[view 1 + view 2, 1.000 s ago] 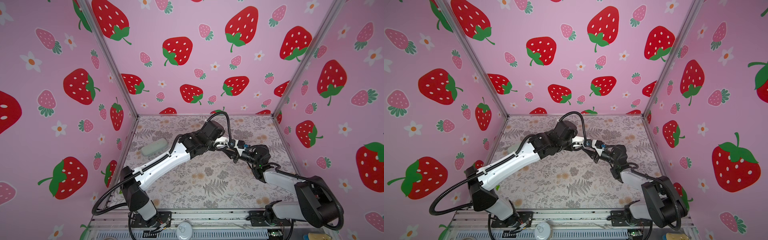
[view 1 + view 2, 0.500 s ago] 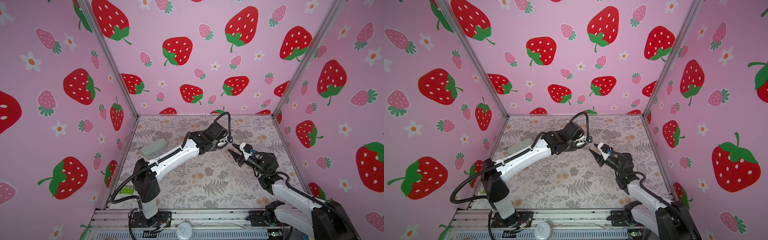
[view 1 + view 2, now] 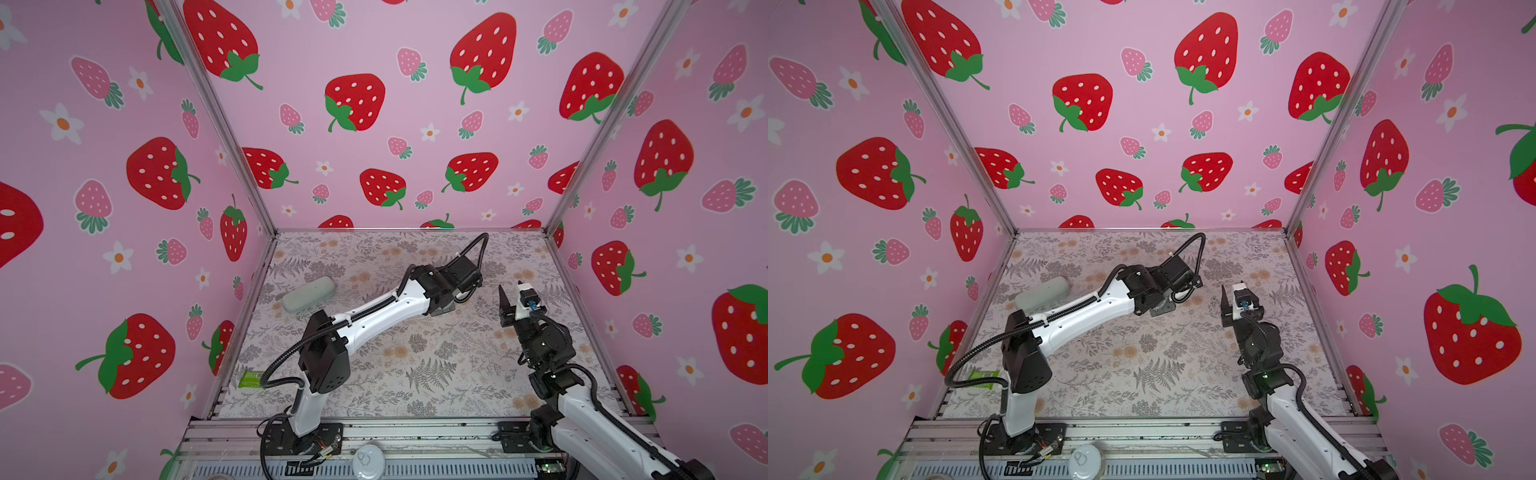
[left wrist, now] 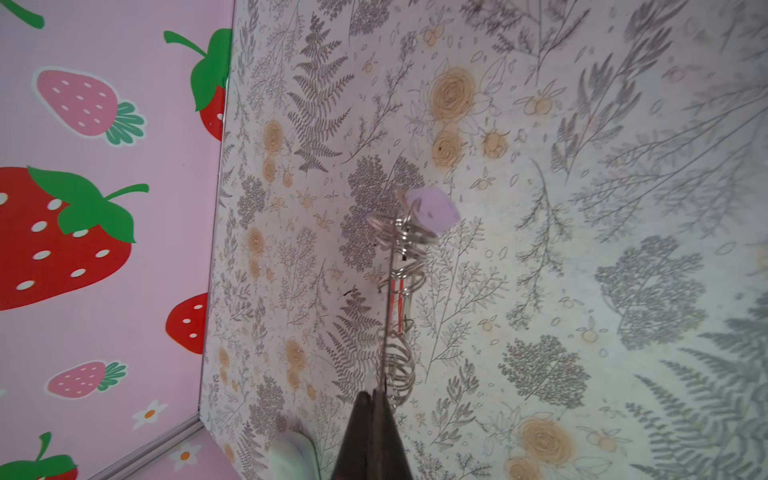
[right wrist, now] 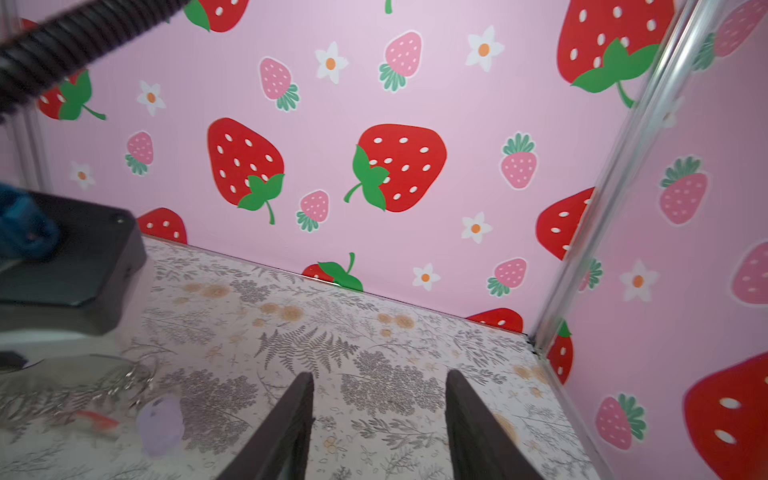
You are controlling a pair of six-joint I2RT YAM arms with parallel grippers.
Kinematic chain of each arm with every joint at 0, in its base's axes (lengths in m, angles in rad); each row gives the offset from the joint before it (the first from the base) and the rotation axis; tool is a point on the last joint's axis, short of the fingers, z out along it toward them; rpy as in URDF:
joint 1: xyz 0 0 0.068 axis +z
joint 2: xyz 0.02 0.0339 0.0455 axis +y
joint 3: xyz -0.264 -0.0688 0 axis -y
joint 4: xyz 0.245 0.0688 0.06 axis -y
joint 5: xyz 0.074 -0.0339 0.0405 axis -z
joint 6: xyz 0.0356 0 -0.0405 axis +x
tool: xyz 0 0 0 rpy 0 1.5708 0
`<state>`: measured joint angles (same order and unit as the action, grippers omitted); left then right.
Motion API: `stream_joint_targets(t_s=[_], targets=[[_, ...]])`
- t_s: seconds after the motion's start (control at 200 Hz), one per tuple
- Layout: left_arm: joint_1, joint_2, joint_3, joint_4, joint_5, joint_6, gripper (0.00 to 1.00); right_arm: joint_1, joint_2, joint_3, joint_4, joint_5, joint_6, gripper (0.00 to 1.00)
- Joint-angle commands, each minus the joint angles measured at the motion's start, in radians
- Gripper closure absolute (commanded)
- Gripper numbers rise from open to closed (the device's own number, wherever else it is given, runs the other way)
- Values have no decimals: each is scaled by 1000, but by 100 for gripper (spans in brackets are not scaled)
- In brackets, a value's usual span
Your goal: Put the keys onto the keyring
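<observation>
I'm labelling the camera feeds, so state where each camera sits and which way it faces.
Top views: high at the front, looking down and back at the floral table; left arm and right arm show.
Left wrist: on the left arm, looking along the shut left gripper at the keyring it pinches; only fingertips show.
Right wrist: on the right arm, looking low across the table at the back wall; open right gripper and left arm's wrist show.
Shared: both wrist views catch the lilac key tag.
</observation>
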<state>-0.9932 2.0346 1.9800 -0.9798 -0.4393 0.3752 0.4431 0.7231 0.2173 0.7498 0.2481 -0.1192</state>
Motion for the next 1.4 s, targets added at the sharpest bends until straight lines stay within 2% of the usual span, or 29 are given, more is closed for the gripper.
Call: stream_joint_targets(t_s=[0.0,0.125,0.245,0.51,0.675,0.88,1.221,1.286,1.301,1.396], targets=[[-24,45,120,-133,71,-150,100,-8,-46,-14,11,170,-29,44],[-33,111,227,-210,200,-221,100,-20,-69,-19,18,207,-60,43],[-15,153,250,-231,325,-250,100,-30,-31,-5,16,189,-58,43],[164,236,222,-217,598,-228,100,-30,141,49,45,144,-31,43],[264,281,215,-217,642,-184,100,-30,262,92,56,132,-25,42],[424,344,223,-222,768,-172,100,-30,409,166,64,115,-20,41],[634,433,238,-225,962,-230,100,-30,574,267,54,88,-39,41],[659,441,228,-217,992,-247,95,-30,583,270,51,89,-39,40],[665,444,228,-217,996,-249,91,-30,582,271,51,88,-38,40],[690,455,224,-217,1004,-273,84,-30,577,262,43,90,-44,40]])
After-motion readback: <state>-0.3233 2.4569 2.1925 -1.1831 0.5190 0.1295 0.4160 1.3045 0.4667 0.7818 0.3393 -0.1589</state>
